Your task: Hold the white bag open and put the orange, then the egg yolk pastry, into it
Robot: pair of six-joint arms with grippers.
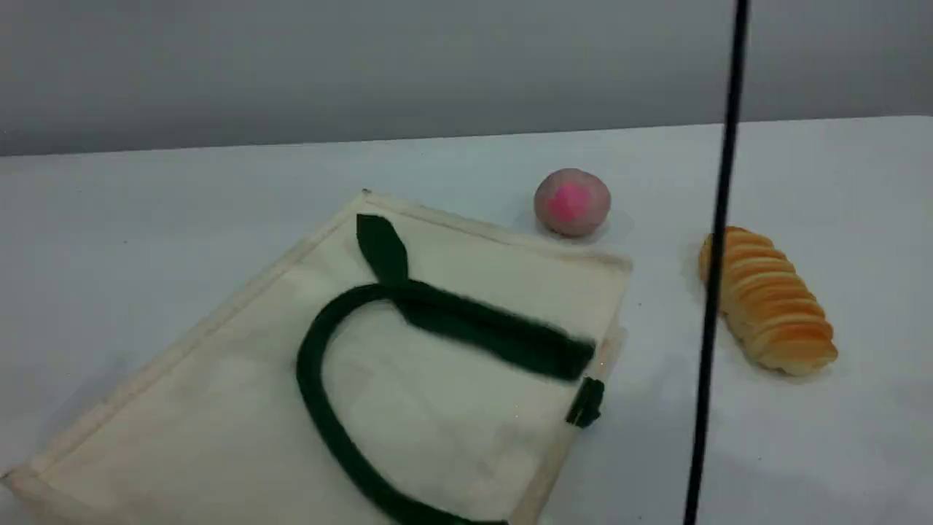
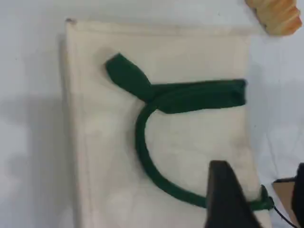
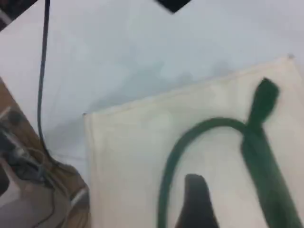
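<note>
The white bag (image 1: 219,379) lies flat on the table, its dark green handles (image 1: 313,386) flopped across the top side. No orange shows in any view. Neither gripper appears in the scene view. In the left wrist view, my left gripper (image 2: 261,206) hovers over the bag (image 2: 199,142) near its rim, fingers apart with nothing between them, beside the handle (image 2: 140,142). The right wrist view shows one dark fingertip (image 3: 194,202) above the bag (image 3: 128,156) next to the handle (image 3: 173,152), holding nothing.
A greyish-pink ball with a magenta spot (image 1: 572,202) sits just behind the bag. A long ridged golden bread (image 1: 769,300) lies to the right. A thin black cable (image 1: 718,262) hangs down through the scene. Brown surface and gear (image 3: 28,190) lie past the table edge.
</note>
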